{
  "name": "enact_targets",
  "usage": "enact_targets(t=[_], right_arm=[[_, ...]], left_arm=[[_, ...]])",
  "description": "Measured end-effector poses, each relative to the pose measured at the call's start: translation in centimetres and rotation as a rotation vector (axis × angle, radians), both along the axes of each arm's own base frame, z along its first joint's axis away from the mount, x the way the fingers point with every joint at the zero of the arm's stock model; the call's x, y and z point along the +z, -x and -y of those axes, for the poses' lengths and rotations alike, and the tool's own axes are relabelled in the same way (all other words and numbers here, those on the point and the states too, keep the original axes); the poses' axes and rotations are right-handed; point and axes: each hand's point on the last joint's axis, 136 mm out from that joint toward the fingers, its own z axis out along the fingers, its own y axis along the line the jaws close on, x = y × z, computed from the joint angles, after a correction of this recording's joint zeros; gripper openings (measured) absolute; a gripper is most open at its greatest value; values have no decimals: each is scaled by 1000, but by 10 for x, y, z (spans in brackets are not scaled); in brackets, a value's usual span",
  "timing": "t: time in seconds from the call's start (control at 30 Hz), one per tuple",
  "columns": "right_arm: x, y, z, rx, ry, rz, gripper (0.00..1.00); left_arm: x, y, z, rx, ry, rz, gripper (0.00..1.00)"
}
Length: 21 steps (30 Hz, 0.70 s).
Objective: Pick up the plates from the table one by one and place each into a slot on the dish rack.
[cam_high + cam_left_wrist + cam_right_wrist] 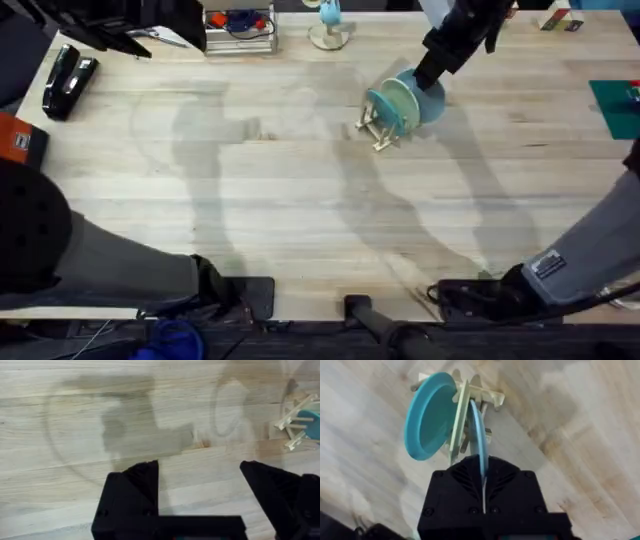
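The right gripper (482, 491) is clamped on the rim of the blue plate (476, 435), holding it on edge over the rack (378, 125), which sits far out on the counter (300, 200). The green plate (397, 103) already stands in a slot. From the wrist view, the blue plate's lower edge looks to be among the sticks just beside it, though I cannot tell whether it is seated.

The rack is small and light, so a sideways push from the plate could tip or slide it and topple the green plate. If the held edge lands on a stick rather than in a gap, letting go would probably send the plate rolling off. A thin rim grip may also let the plate pivot.

The left gripper (200, 485) hangs with fingers apart over bare counter, well away from the rack.
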Motion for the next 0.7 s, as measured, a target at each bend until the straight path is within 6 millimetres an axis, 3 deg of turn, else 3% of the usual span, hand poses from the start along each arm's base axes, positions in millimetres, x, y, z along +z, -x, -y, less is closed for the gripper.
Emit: enact_targets(t=[0.4,0.7], right_arm=[[8,-11,-1,27,0,60,32],[58,-10,1,30,-29,214,32]], left_arm=[[0,0,0,0,0,0,995],[0,0,0,0,0,0,993]])
